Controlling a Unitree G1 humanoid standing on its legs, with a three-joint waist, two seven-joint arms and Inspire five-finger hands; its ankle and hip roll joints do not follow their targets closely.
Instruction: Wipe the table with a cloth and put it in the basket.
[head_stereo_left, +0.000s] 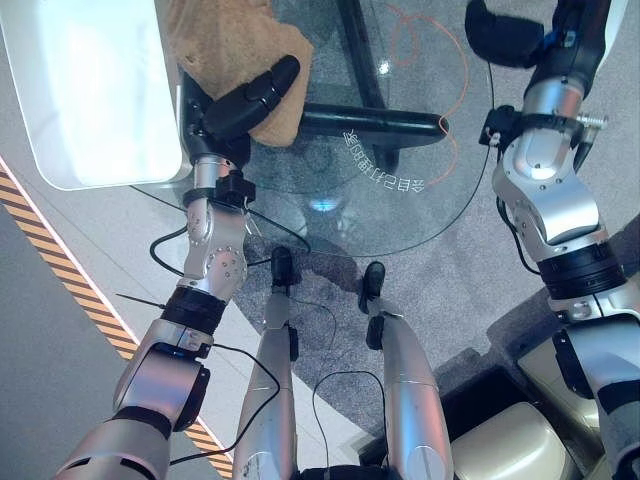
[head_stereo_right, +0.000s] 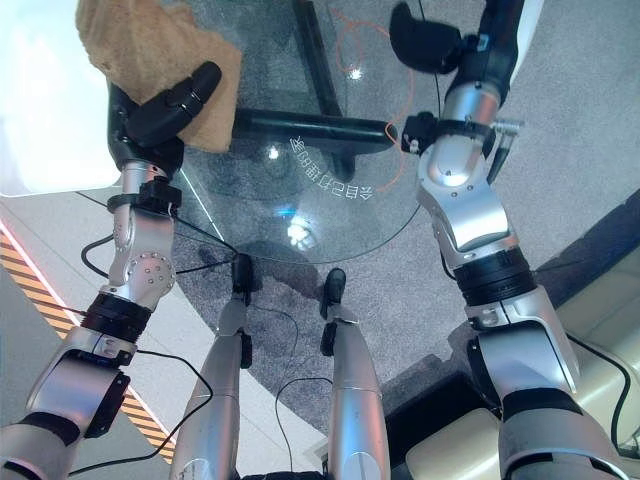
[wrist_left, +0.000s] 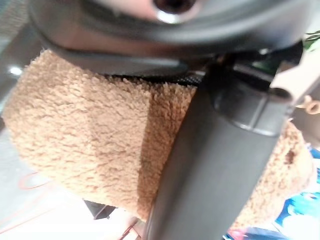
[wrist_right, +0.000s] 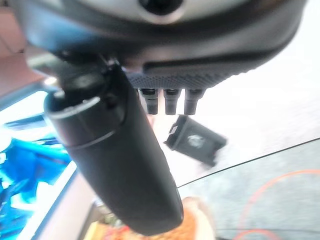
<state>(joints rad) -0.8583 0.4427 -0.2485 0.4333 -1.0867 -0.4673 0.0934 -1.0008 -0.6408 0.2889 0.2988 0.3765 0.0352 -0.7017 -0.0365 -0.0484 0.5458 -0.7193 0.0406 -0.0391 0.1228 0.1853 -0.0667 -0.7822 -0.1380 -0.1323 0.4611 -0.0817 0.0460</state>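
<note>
A tan fluffy cloth (head_stereo_left: 225, 35) is held bunched above the far left part of the round glass table (head_stereo_left: 400, 200). My left hand (head_stereo_left: 245, 100) is on its near edge, with the thumb (wrist_left: 215, 165) laid across the pile and the cloth pinched against the palm. My right hand (head_stereo_left: 505, 38) hovers over the table's far right rim with nothing in it; its thumb (wrist_right: 115, 165) and fingers look relaxed. A white basket (head_stereo_left: 90, 100) stands at the left, right beside the cloth and the left hand.
Black table legs (head_stereo_left: 370, 122) show through the glass, and an orange line (head_stereo_left: 450, 60) loops on the glass itself. Yellow-black striped tape (head_stereo_left: 60, 260) runs along the floor on the left. Beige furniture (head_stereo_left: 510, 440) stands at the lower right.
</note>
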